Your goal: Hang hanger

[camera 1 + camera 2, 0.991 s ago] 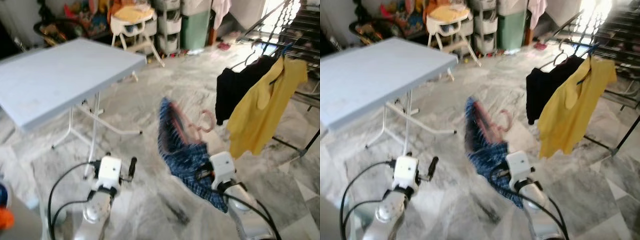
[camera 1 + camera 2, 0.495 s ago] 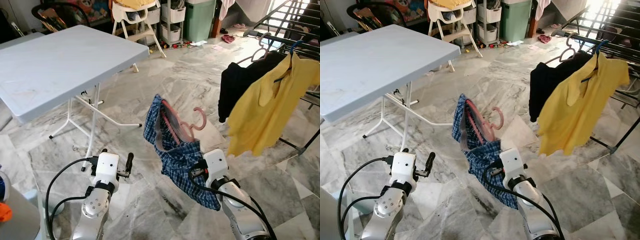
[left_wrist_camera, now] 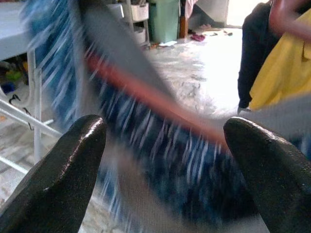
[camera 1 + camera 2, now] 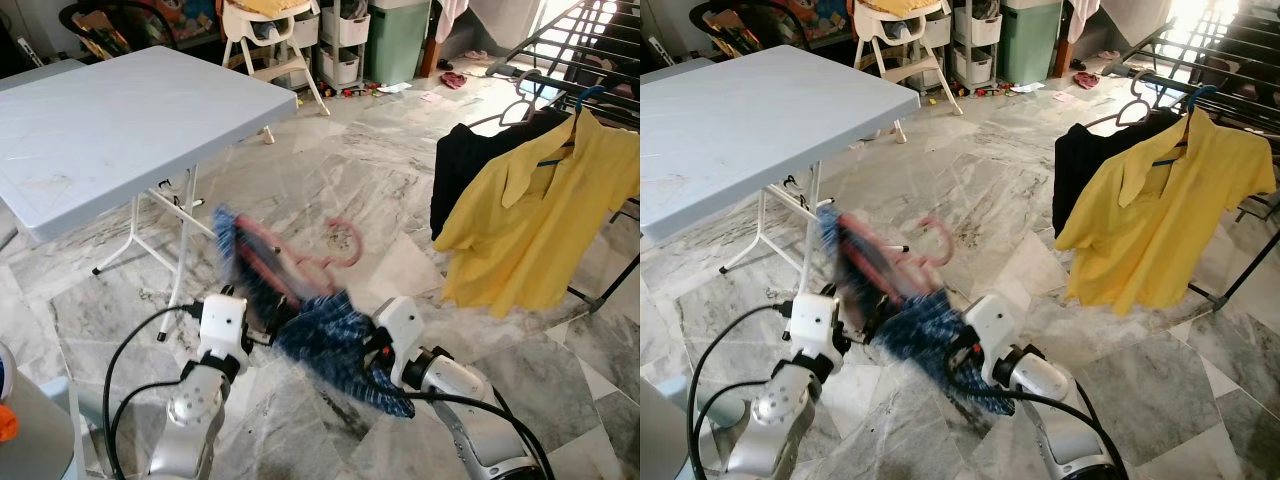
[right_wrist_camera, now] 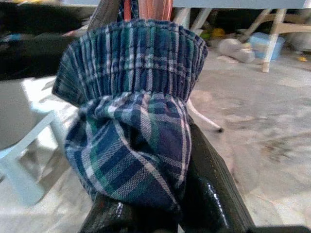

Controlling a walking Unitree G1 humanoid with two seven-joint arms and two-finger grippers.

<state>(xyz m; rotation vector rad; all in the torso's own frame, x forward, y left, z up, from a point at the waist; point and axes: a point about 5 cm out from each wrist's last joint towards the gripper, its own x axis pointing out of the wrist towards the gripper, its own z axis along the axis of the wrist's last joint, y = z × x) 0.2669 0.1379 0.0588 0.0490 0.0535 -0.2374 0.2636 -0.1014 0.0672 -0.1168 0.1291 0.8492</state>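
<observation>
Between both grippers hangs the plaid garment (image 4: 320, 330) on its pink hanger (image 4: 335, 245).

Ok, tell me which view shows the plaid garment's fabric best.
The right wrist view: the plaid garment is sharp, bunched in the right pincer. Both eye views show it motion-blurred between the arms; the left wrist view shows blurred streaks between the open left pincer.

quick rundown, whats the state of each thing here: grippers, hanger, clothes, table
right gripper: shut on the plaid garment
left gripper: open, fingers either side of the garment
plaid garment: on the pink hanger, held between the arms, blurred
pink hanger: not hung
yellow shirt: hanging on the rack
black garment: hanging on the rack
folding table: standing, unfolded
</observation>
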